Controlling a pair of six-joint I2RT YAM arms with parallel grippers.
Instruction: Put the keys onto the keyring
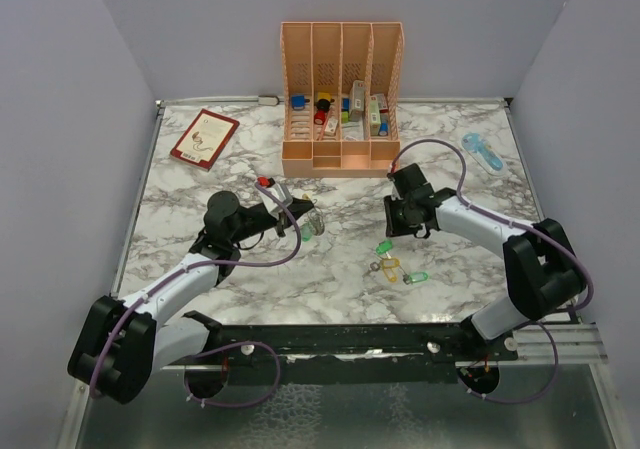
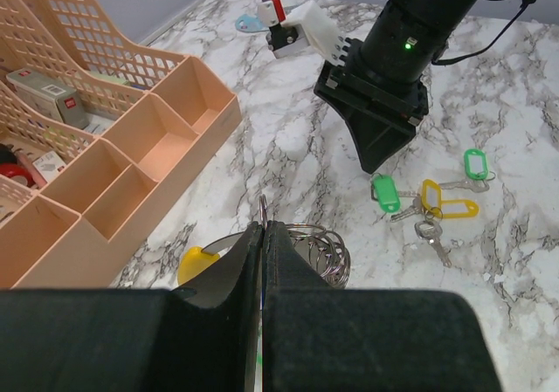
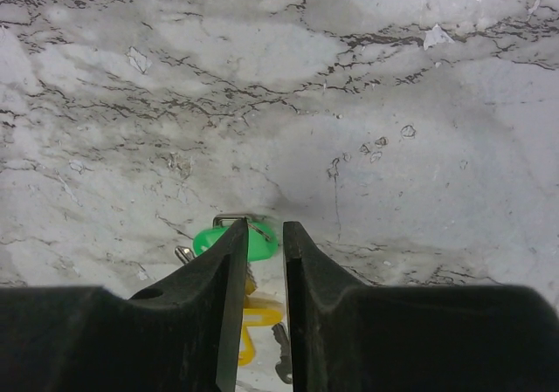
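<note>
My left gripper (image 1: 300,219) (image 2: 263,224) is shut on the keyring (image 2: 262,205), a thin silver loop whose edge sticks up between the tips. More silver loops (image 2: 327,252) bunch beside its right finger, and a yellow key head (image 2: 196,263) shows under its left finger. The keyring also shows in the top view (image 1: 315,224). Loose keys lie on the marble: green (image 1: 385,247) (image 2: 384,193), yellow (image 1: 390,267) (image 2: 434,196) and green (image 1: 415,277) (image 2: 474,163). My right gripper (image 1: 402,221) (image 3: 265,226) is narrowly open and empty, hovering over a green key (image 3: 262,244) and a yellow one (image 3: 255,312).
A peach slotted organiser (image 1: 341,159) (image 2: 157,121) holding small items stands at the back centre. A red book (image 1: 205,137) lies at the back left. A light blue object (image 1: 483,152) lies at the back right. The right arm (image 2: 393,69) looms close ahead of the left gripper.
</note>
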